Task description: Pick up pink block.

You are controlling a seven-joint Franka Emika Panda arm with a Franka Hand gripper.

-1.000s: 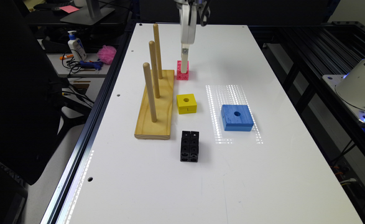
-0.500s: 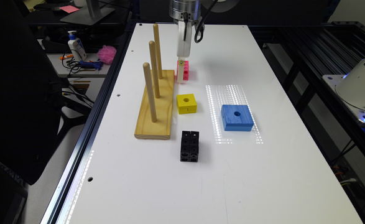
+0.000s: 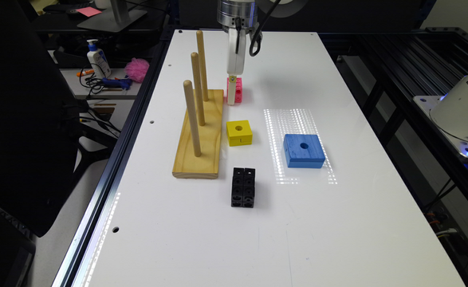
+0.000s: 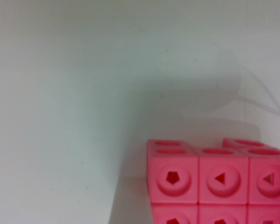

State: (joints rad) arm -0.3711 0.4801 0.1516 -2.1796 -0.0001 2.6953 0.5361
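Note:
The pink block [image 3: 237, 90], made of joined cubes with round holes, rests on the white table [image 3: 281, 231] just past the far end of the wooden peg board. My gripper [image 3: 231, 95] hangs straight down from the wrist and reaches the table at the block's side, on the exterior view's left, overlapping it. Up close in the wrist view the pink block [image 4: 210, 182] shows its holed faces against the white table [image 4: 74, 116]. Whether the gripper is open or shut does not show.
A wooden base [image 3: 201, 135] with three upright pegs stands close to the block, on the exterior view's left. Nearer the camera lie a yellow block [image 3: 239, 133], a blue block [image 3: 303, 150] and a black holed block [image 3: 242, 187]. A fluffy pink puff [image 3: 136, 69] sits off the table.
The arm has come lower, so more of the wrist shows now, and the gripper has settled down beside the pink block. The block stays about where it was.

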